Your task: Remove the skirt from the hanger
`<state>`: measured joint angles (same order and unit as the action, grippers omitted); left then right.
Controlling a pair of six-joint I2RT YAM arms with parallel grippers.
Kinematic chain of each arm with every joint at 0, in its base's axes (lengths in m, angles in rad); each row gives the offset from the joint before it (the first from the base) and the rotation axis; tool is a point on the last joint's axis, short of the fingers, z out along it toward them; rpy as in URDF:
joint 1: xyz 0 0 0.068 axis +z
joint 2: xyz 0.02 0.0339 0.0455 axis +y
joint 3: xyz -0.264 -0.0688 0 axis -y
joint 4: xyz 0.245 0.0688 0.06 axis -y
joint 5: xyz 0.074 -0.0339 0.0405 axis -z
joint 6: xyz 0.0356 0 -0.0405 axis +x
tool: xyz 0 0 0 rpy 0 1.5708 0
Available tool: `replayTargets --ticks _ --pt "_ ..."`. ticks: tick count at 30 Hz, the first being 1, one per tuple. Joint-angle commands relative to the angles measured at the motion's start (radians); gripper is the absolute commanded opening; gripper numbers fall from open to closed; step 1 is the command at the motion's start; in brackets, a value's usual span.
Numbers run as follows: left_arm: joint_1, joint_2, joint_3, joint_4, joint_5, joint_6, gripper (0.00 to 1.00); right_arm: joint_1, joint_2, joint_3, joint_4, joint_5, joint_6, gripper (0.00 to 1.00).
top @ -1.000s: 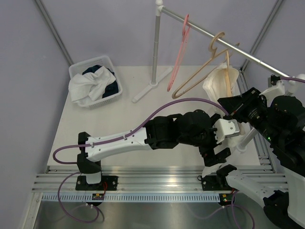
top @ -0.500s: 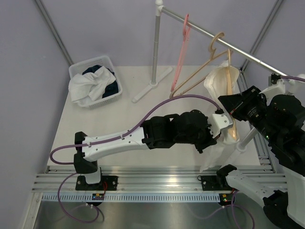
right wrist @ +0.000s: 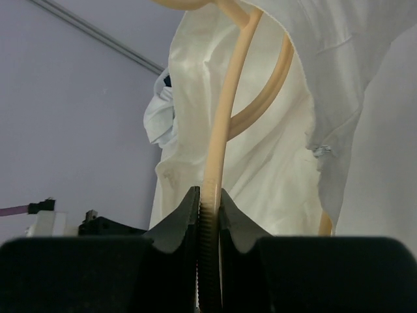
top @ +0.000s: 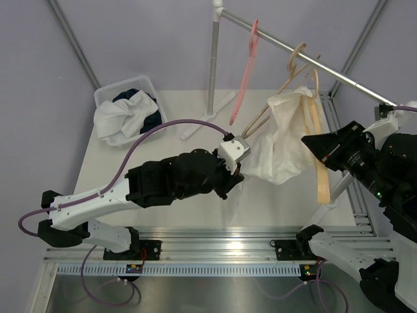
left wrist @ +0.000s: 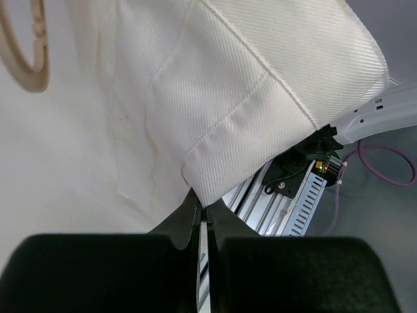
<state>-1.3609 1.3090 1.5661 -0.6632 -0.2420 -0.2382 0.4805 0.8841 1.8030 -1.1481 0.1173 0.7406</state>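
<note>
Top external view: the cream skirt (top: 280, 140) hangs bunched on the tan hanger (top: 298, 55) held by the right pincer, off the rail (top: 339, 77) above the far right of the bench (top: 163, 163); one side of the cloth is stretched leftward to the left arm.
Left pincer (top: 232, 182): pinched tight on a stitched corner of the skirt; the left wrist view shows the doubled hem caught right at the tips of the closed jaws (left wrist: 202, 218).
Right pincer (top: 306, 139): clamped on a bare limb of the hanger, just beside the cloth; the right wrist view shows the tan rod running up from between the closed jaws (right wrist: 208, 202).
How it is fixed: clips or loops cannot be made out, as folds hide the top of the skirt.
Skirt handling: probably light, limp and woven with a fine rib, so it should follow a pull but drape and catch on the hanger's ends.
Where to hold: the stitched hem or waistband, being doubled, looks the firmest place; a single layer may slip out.
Hanger handling: stiff and light, and it may turn in the right pincer unless braced.
Risk: a hard sideways tug could drag the hanger out of the right pincer.
</note>
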Motion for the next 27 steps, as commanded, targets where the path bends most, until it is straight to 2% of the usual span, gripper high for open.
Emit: replayTargets --ticks 1,8,15,19,23,27 --pt "0.016 0.019 0.012 -0.015 -0.092 -0.064 0.0 0.001 0.045 0.129 0.016 -0.08 0.019 0.0" --pt "0.037 0.228 0.26 -0.082 -0.069 0.017 0.0 0.001 0.006 0.118 -0.087 -0.338 0.029 0.0" --pt "0.115 0.343 0.302 -0.03 -0.014 0.049 0.0 0.003 -0.068 0.144 -0.257 -0.426 0.104 0.0" --pt "0.157 0.381 0.314 -0.041 -0.023 0.066 0.0 0.003 -0.083 0.208 -0.419 -0.412 0.141 0.0" --pt "0.192 0.391 0.293 -0.085 -0.037 0.071 0.0 0.001 -0.12 0.257 -0.482 -0.331 0.161 0.0" --pt "0.195 0.281 0.163 -0.087 -0.023 0.044 0.0 0.001 -0.137 0.23 -0.469 -0.19 0.161 0.0"
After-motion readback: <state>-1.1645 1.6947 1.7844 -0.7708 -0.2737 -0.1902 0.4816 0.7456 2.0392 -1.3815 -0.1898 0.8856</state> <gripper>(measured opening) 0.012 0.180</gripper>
